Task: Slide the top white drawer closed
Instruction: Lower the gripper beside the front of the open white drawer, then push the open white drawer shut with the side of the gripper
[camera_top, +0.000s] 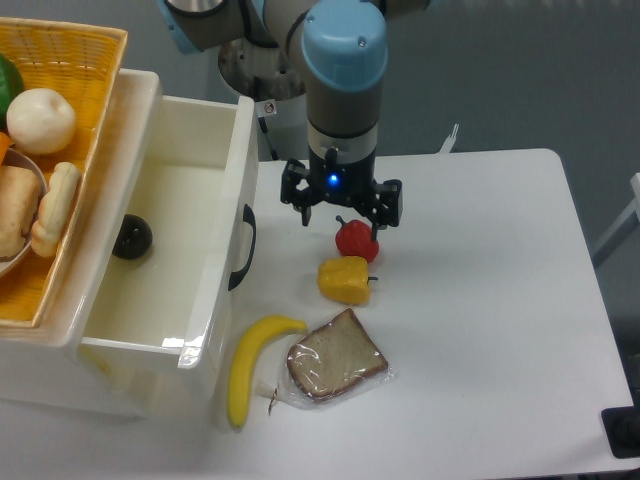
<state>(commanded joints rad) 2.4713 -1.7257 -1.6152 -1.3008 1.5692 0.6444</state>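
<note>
Hovering hand (341, 213) spread open, holding nothing.

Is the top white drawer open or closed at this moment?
Open. The top white drawer is pulled far out, its inside visible with a dark ball lying in it.

1. No text, brand or number could be read anywhere.
2. A small sticker (268, 108) sat on the arm's (343, 90) base near the table's (480, 300) far edge, with a red mark on white; its print was too small to make out.
</note>
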